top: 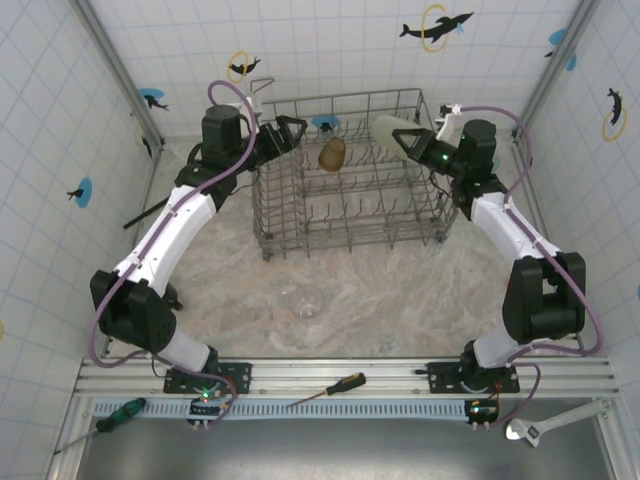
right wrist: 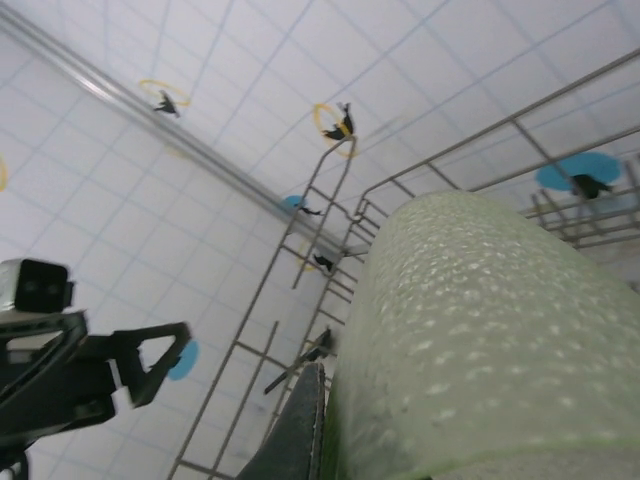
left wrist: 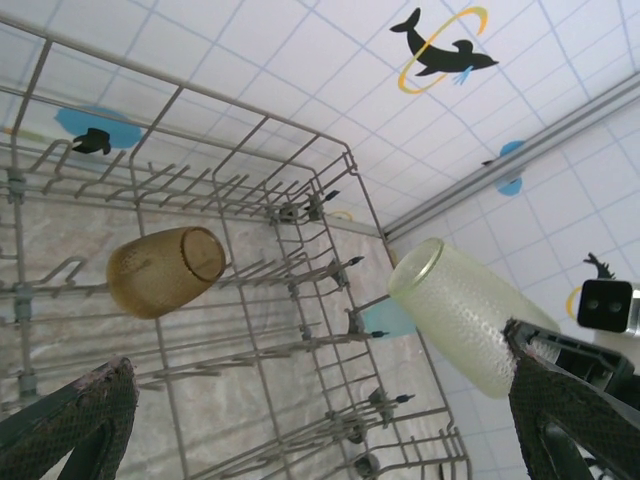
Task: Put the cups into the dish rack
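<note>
The grey wire dish rack (top: 268,205) stands at the back of the table. An amber cup (top: 332,154) lies tilted on the tines inside it, and it shows again as the amber cup (left wrist: 165,270) in the left wrist view. My right gripper (top: 412,143) is shut on a pale green cup (top: 390,128), holding it on its side over the rack's far right corner. One dark finger (right wrist: 300,430) presses against the green cup (right wrist: 480,340). My left gripper (top: 292,131) hangs open and empty at the rack's far left rim. A clear cup (top: 305,300) stands on the table in front of the rack.
Tiled walls close in the back and both sides, near the rack. A black tool (top: 145,213) lies by the left wall. A screwdriver (top: 330,388), a green-handled screwdriver (top: 120,412) and a wrench (top: 545,425) lie at the near edge by the arm bases.
</note>
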Robot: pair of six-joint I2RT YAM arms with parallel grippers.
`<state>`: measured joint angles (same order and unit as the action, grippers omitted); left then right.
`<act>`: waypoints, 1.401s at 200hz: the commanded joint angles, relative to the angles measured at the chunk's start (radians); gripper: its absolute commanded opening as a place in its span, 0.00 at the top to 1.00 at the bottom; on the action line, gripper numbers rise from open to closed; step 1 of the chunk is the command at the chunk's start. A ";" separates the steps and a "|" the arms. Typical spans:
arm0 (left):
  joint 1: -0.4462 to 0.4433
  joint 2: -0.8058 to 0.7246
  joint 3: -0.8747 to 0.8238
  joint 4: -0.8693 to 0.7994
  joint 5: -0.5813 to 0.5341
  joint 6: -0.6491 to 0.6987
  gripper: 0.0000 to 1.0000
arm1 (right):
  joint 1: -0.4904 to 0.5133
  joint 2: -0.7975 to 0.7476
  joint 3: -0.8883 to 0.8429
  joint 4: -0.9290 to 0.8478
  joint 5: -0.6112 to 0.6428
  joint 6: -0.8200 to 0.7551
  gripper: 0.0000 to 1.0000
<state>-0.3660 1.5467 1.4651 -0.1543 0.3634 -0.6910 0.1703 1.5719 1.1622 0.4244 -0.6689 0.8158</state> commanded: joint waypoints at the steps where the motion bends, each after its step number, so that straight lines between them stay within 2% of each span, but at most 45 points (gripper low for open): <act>1: -0.011 0.037 0.021 0.083 0.038 -0.070 0.02 | 0.015 0.027 -0.030 0.285 -0.084 0.106 1.00; 36: -0.019 0.095 0.034 0.167 0.080 -0.171 0.02 | 0.037 0.063 -0.079 0.557 -0.135 0.266 1.00; 85: -0.049 0.180 0.086 0.247 0.095 -0.263 0.02 | 0.073 0.114 -0.087 0.713 -0.147 0.358 1.00; 128: -0.052 0.233 0.095 0.353 0.136 -0.393 0.02 | 0.089 0.137 -0.088 0.787 -0.159 0.428 1.00; 142: -0.091 0.241 0.102 0.361 0.130 -0.408 0.02 | 0.094 0.138 -0.088 0.784 -0.161 0.428 1.00; 210: -0.140 0.296 0.160 0.399 0.126 -0.472 0.02 | 0.116 0.161 -0.060 0.743 -0.156 0.433 1.00; 249: -0.156 0.332 0.190 0.406 0.131 -0.488 0.02 | 0.135 0.178 -0.046 0.799 -0.157 0.475 1.00; 258: -0.160 0.337 0.190 0.408 0.131 -0.489 0.06 | 0.137 0.178 -0.043 0.807 -0.158 0.478 1.00; 280: -0.161 0.344 0.186 0.418 0.131 -0.490 0.24 | 0.136 0.174 -0.038 0.798 -0.164 0.474 1.00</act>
<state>-0.5175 1.8744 1.6188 0.2188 0.4713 -1.1748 0.3012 1.7409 1.0935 1.1507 -0.8177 1.2827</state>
